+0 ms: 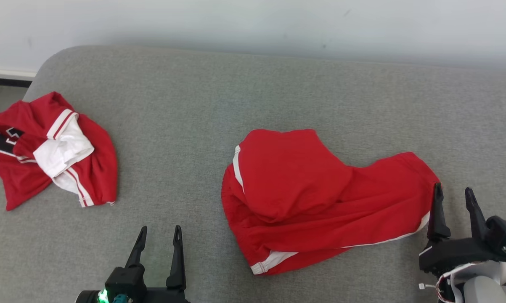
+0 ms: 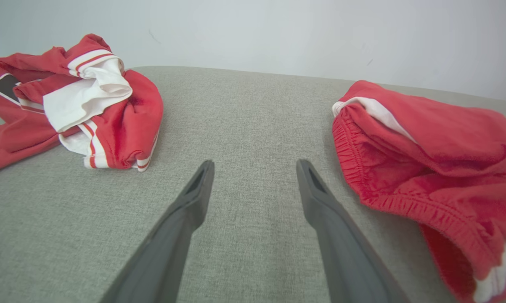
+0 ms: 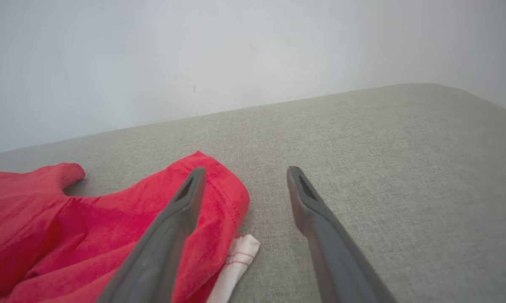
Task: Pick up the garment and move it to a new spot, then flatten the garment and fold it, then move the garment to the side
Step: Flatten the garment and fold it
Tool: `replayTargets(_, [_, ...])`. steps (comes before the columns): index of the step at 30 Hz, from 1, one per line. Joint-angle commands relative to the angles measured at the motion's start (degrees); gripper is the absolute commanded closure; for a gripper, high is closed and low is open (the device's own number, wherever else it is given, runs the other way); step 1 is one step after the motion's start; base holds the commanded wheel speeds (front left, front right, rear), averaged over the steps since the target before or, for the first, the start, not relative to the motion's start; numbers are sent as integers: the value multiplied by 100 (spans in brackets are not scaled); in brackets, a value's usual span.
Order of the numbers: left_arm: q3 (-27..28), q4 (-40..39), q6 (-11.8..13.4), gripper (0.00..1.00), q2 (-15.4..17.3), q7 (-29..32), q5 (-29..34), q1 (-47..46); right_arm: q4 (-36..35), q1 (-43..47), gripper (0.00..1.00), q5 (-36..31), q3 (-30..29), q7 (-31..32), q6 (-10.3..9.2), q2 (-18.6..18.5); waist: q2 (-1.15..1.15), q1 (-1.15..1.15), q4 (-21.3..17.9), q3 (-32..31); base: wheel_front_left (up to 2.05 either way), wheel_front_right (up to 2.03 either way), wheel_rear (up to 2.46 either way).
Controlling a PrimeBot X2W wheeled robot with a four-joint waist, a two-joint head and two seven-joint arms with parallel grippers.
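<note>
Across the foreground, wide grey cushion (image 1: 185, 105), backed by a pale wall (image 1: 253, 21). On it, right of centre, red garment (image 1: 303, 189): crumpled, partly doubled over itself, gathered elastic edge turned toward the left side. Far to the left, well apart from it, red-and-white jersey (image 1: 55, 151), bunched in a heap near the cushion's left edge, black patch (image 1: 2, 143) on its outer side. At the lower right, right gripper (image 1: 453, 187): fingers spread, nothing between them, the finger nearer the garment lying over the red hem in the right wrist view; touching or not, cannot tell. At the lower left, left gripper (image 1: 160, 227): fingers spread wide, empty, over bare cushion between the two pieces of clothing, clear of both. Smallest, white trim (image 3: 238, 256) poking out from under the red hem, just beside the right gripper.
</note>
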Motion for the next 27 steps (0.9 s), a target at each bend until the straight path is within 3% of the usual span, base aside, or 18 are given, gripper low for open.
replayTargets(1, [21, 22, -7, 0, -2, -19, -10, 48, -148, 153, 0, -49, 6, -5, -10, 55, 0, 0, -118, -102, 0, 0, 0])
replayTargets(8, [163, 50, -52, 0, -2, -19, 34, 160, -623, 640, 0, -130, 205, -5, -10, 140, 0, 0, -495, -316, 0, 0, 0])
replayTargets(27, [430, 110, -172, 0, -2, -19, 88, 774, -712, 1352, 0, -288, 727, -5, -10, 236, 0, 0, -1243, -941, 0, 0, 0])
